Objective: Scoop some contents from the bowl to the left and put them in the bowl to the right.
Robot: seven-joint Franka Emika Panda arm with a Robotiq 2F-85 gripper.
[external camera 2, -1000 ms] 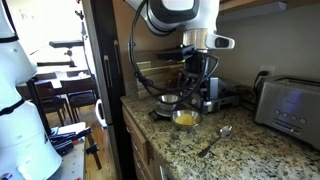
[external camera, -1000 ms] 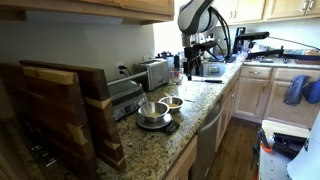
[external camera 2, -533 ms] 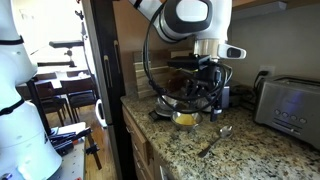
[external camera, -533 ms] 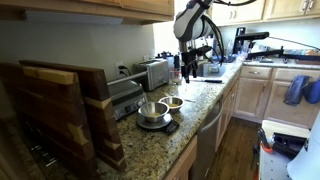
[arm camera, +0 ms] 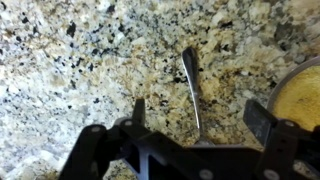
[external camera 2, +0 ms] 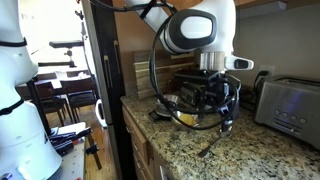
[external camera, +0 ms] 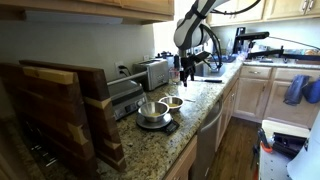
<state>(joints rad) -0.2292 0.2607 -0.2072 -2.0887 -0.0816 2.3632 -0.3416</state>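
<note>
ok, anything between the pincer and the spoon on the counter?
Nothing visible. In the wrist view the spoon lies bare on the granite counter under the open pincer; the bowl with the yellowish inside sits off to the side, apart from it.

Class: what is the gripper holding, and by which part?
Nothing. The gripper is open, and in the wrist view the spoon lies loose on the granite counter between its spread fingers.

My tool (arm camera: 197, 115) is matt black and smooth. The counter (arm camera: 80, 60) is speckled stone, polished. The spoon (arm camera: 192, 80) is glossy metal. The bowl to the left (external camera: 152, 109) and the bowl to the right (external camera: 173, 102) are shiny steel, the toaster (external camera 2: 292, 100) duller brushed metal, the boards (external camera: 55, 105) matt wood.
</note>
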